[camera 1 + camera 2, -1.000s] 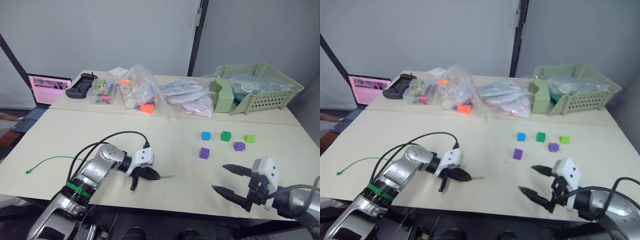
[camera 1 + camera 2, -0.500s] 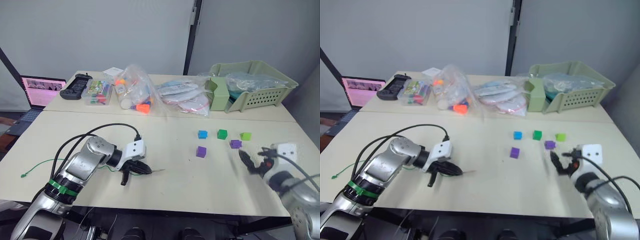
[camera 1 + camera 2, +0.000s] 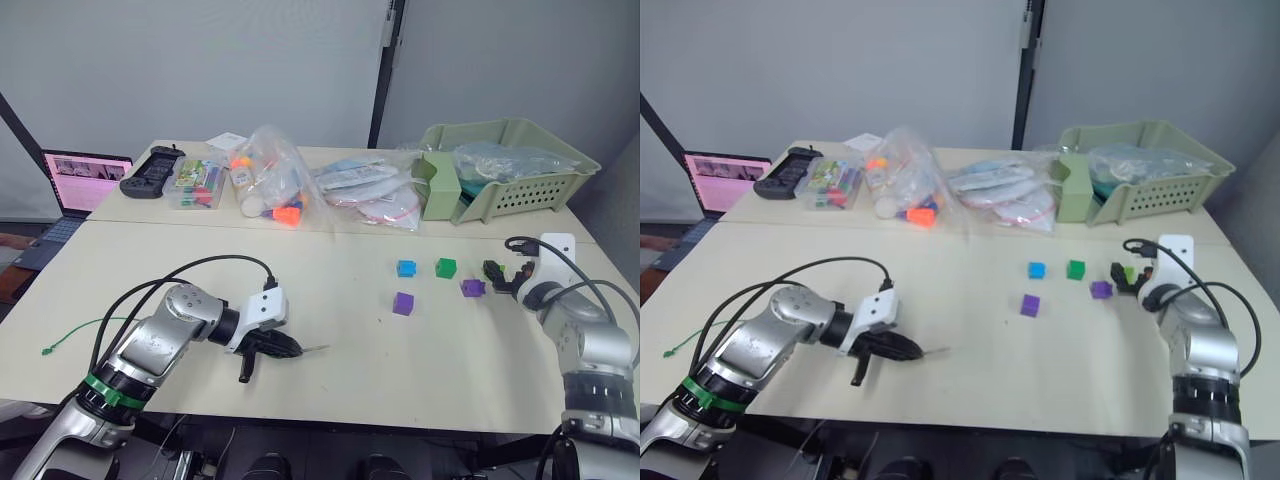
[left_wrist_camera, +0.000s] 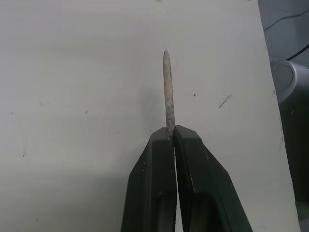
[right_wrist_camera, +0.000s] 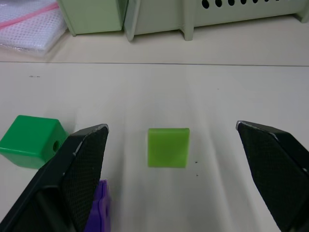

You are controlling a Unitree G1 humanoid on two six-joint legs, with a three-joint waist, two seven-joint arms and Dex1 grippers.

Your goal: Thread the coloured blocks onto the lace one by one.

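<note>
My left gripper [image 3: 287, 348] rests low on the table's near left, shut on the lace's stiff tan tip [image 4: 167, 87], which sticks out past the fingertips. The green lace [image 3: 70, 333] trails off to the left edge. Four blocks lie at the right: blue [image 3: 406, 268], dark green [image 3: 445, 267], and two purple [image 3: 403, 303] [image 3: 472, 288]. My right gripper [image 5: 171, 126] stands open at the far right. The lime green block [image 5: 168, 147] sits on the table between its fingers, touching neither. The dark green block [image 5: 31, 141] lies just outside one finger.
A green basket [image 3: 520, 170] stands at the back right. Beside it lie plastic bags [image 3: 370, 190] and a bag of orange toys [image 3: 275, 180]. A clear box [image 3: 200, 185], black controller [image 3: 160, 170] and laptop [image 3: 85, 180] are at the back left.
My right gripper has swung from the table's near edge out to the far right and now straddles the lime green block. The left gripper still holds the lace tip in about the same spot.
</note>
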